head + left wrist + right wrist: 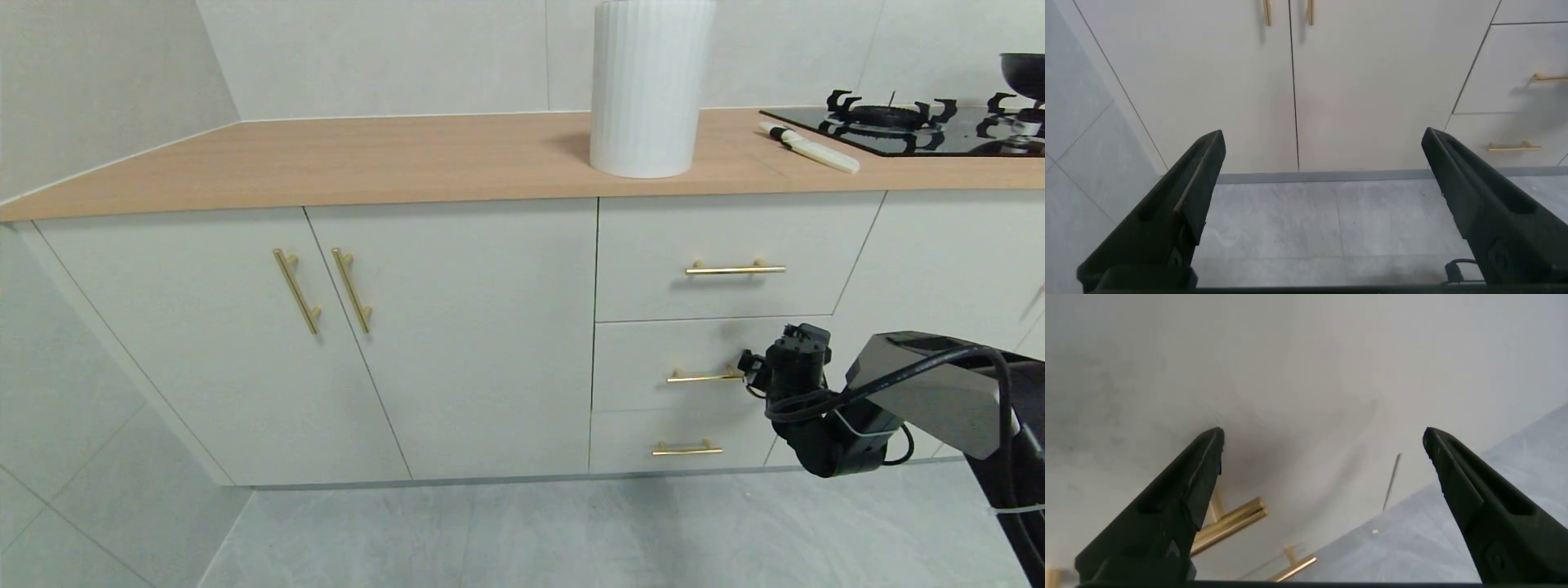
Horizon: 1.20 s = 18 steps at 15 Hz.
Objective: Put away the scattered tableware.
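Fingers (pixel 1180 502) of right gripper (pixel 1323 441) spread wide, empty; fingers (pixel 1180 204) of left gripper (pixel 1323 139) equally wide, empty too.

Long wooden countertop (pixel 367 159) along the wall, over pale cabinet doors (pixel 326 351) on the left and a stack of three drawers (pixel 718 237) to their right. Grey tiled floor (pixel 571 531) below. Tall white ribbed canister (pixel 647 90) upright near the countertop's front edge, roughly above the seam between doors and drawers. Black gas hob (pixel 898 131) set into the countertop's right end, dark pot (pixel 1024 73) on its far right burner. Cream utensil (pixel 808 147) with a dark band lying flat on the countertop, just beside the hob's front left corner, apart from the canister.

Right arm (pixel 849 433) low at the right, wrist bent upward, gripper facing the middle drawer front, close to the right end of its gold handle (pixel 702 377); touching or not, cannot tell. Left gripper low over the floor, pointed toward the foot of the cabinet doors.
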### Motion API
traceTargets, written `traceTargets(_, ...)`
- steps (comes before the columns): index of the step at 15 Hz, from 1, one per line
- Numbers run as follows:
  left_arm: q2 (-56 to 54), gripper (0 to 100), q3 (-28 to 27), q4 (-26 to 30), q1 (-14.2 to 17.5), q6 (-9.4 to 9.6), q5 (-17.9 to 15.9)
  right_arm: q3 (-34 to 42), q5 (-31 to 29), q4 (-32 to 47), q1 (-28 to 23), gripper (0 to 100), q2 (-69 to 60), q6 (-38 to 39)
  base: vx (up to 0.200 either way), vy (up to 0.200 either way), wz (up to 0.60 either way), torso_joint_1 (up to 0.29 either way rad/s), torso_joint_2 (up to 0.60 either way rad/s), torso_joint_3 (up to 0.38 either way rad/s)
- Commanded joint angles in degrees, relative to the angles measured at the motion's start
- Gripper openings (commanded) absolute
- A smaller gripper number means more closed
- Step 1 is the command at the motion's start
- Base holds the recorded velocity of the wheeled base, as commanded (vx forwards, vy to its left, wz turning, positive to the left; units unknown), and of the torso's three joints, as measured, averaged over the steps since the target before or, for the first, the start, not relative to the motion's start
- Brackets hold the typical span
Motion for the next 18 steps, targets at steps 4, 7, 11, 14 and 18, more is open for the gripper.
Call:
traceTargets(4,0.0,100,0.0,-0.02,0.0,-0.01,0.01,-2.32,0.24,-0.35,-0.14,100,-0.13,-0.03,0.0,0.0,0.0,0.0,0.0,0.0)
traceTargets(7,0.0,100,0.0,0.07,0.0,-0.01,0.01,-1.88,0.24,-0.35,0.3,100,-0.74,-0.82,0.0,0.0,0.0,0.0,0.0,0.0)
traceTargets(11,0.0,100,0.0,-0.02,0.0,-0.01,0.01,1.99,0.59,-0.35,0.39,100,-3.47,-0.91,0.0,0.0,0.0,0.0,0.0,0.0)
traceTargets(14,0.0,100,0.0,-0.02,0.0,-0.01,0.01,10.51,2.34,-0.35,0.39,100,-9.27,-3.81,0.0,0.0,0.0,0.0,0.0,0.0)
traceTargets(18,0.0,100,0.0,0.07,0.0,-0.01,0.01,28.97,7.79,-0.27,2.85,100,-28.07,-6.18,0.0,0.0,0.0,0.0,0.0,0.0)
